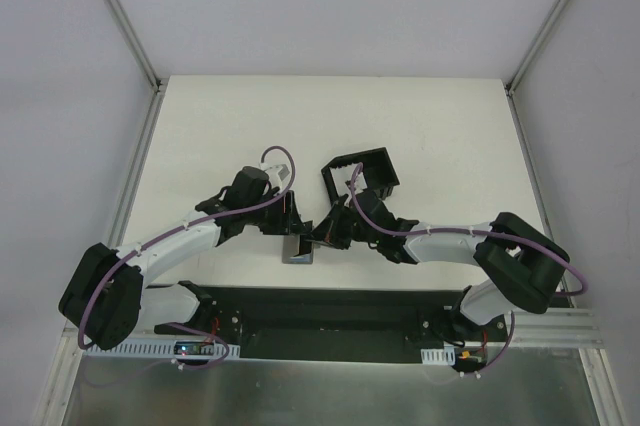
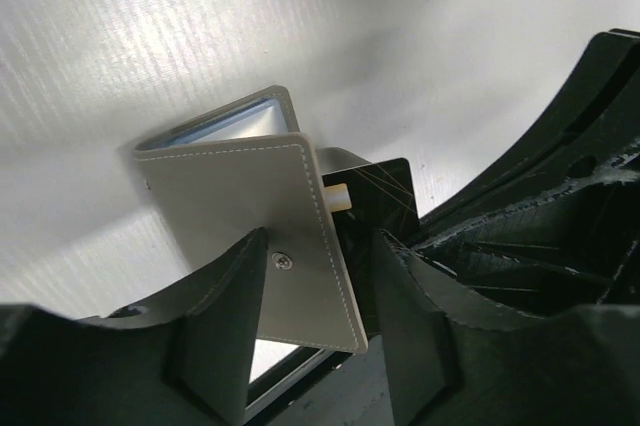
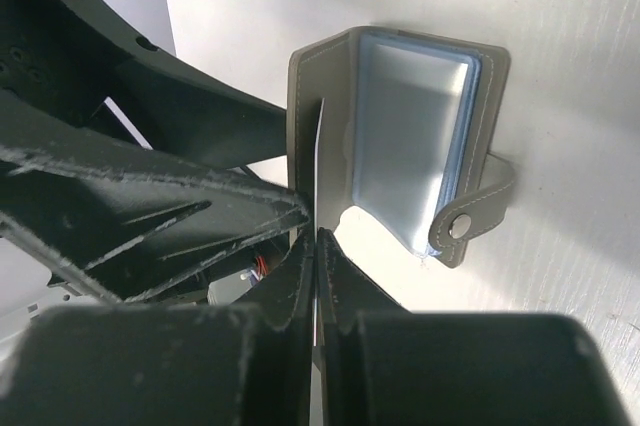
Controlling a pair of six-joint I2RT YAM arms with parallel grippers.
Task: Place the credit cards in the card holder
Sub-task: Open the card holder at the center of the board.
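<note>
**Credit card** (image 2: 385, 196): dark, pinched edge-on in the closed right claw (image 3: 318, 246) at the mouth of the grey wallet (image 2: 240, 196). No cards are seen behind the wallet's clear window (image 3: 410, 136). The wallet flap is straddled by the left claw (image 2: 320, 246), its jaws apart and not clamped. The card holder (image 1: 380, 171) is the wallet itself. The card is best drawn straight along its pocket while the flap is steadied.

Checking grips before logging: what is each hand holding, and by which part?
Right hand pinches a thin card by its protruding edge at the grey wallet pocket. Left hand straddles the wallet's cover; a firm grip cannot be told.
</note>
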